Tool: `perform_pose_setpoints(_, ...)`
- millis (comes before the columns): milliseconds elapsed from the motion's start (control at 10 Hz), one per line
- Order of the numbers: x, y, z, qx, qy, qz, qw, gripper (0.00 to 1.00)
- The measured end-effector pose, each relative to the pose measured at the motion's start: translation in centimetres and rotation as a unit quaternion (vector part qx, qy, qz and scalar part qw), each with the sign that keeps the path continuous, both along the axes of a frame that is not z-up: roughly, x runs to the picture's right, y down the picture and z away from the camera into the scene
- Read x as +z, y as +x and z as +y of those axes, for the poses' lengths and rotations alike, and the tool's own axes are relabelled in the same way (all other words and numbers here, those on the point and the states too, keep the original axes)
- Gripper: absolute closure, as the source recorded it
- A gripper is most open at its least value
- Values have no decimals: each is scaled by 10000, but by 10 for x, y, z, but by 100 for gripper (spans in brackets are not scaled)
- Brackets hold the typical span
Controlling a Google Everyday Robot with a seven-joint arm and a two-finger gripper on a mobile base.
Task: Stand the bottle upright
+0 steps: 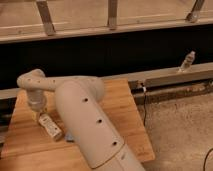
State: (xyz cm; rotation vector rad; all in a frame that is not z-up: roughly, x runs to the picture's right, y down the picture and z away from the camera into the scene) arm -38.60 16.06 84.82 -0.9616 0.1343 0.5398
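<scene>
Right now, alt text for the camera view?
Robot arm reaches down to a wooden table, its claw shut on the end of a cream bottle lying there. A tiny clear bottle stands on a ledge, far right.

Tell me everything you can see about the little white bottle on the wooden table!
The bottle is small, slim and cream-white, plastic-looking, with faint markings along it. It lies on its side, slanted, on the left part of the wooden table. The end effector reaches down from above and is shut on its upper-left end.
</scene>
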Motion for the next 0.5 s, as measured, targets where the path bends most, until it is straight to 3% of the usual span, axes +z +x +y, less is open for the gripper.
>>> perform_pose_setpoints(500, -31, 16, -58, 560, 564, -385, 9961, 100)
